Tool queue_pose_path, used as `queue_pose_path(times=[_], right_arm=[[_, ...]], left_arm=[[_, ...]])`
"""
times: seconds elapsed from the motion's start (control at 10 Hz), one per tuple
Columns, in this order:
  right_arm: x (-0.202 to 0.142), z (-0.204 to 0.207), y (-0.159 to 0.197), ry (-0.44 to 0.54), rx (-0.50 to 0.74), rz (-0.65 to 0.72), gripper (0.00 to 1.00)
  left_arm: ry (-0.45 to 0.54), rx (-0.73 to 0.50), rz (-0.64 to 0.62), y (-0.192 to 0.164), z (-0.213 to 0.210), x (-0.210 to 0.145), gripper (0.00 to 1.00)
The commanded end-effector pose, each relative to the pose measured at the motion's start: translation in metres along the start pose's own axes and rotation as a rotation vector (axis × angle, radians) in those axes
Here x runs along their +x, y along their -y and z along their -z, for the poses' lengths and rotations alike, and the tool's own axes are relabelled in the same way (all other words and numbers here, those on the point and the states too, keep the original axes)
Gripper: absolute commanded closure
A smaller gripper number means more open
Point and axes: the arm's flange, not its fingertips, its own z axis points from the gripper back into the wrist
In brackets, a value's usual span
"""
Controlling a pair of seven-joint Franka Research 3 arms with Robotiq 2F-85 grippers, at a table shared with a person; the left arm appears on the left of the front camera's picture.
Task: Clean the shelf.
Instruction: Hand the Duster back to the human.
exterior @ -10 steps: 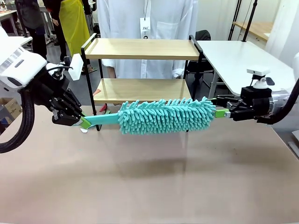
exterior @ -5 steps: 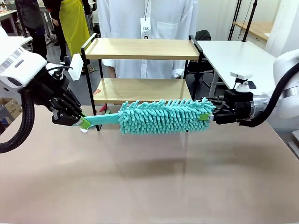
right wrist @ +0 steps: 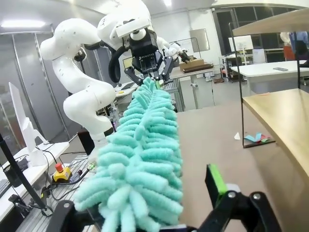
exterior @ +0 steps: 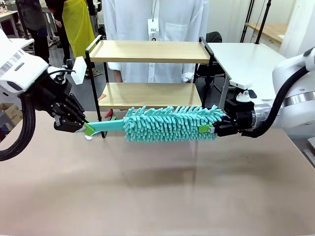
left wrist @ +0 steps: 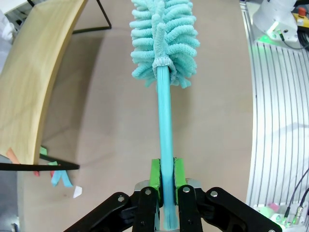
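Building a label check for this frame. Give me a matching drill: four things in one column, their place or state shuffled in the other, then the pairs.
1. duster
2. left gripper
3. shelf
4. paper scraps

A. standing behind the duster, boards bare
B. lying on the tabletop by a shelf leg
C. shut on the teal handle
D. held level above the tabletop

Pairs: 1-D, 2-C, 3-A, 4-B

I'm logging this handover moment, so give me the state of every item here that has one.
duster: held level above the tan tabletop, in front of the shelf.
left gripper: shut on the duster's handle.
right gripper: jaws around the fluffy tip, closing; grip not yet certain.
shelf: upright, both boards bare.
paper scraps: lying on the tabletop by the shelf's foot.
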Motion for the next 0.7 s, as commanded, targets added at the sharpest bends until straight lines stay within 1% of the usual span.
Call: queue_pose_path(times=[0.0, 0.1, 0.2, 0.4, 0.5, 0.6], right_arm=[[0.0003, 0.0073, 0.0059, 0.017, -0.018, -0.060, 0.60], [0.0004, 0.0060, 0.0065, 0.030, -0.006, -0.055, 0.70], [-0.0003, 0.0053, 0.0077, 0.028, -0.004, -0.057, 1.00], [-0.0007, 0.0055, 0.0083, 0.029, 0.001, -0.056, 1.00], [-0.0001, 0.0055, 0.0091, 0.034, 0.001, -0.057, 0.97], [-0.0004, 0.0048, 0.0090, 0.030, -0.003, -0.062, 1.00]], left_arm=[[0.021, -0.006, 0.002, 0.0025, -0.0015, 0.0046, 0.87], [0.021, -0.006, 0.002, 0.0025, -0.0015, 0.0046, 0.87], [0.021, -0.006, 0.002, 0.0025, -0.0015, 0.0046, 0.87], [0.021, -0.006, 0.002, 0.0025, -0.0015, 0.0046, 0.87], [0.021, -0.006, 0.002, 0.0025, -0.0015, 0.0046, 0.87], [0.021, -0.006, 0.002, 0.0025, -0.0015, 0.0046, 0.87]])
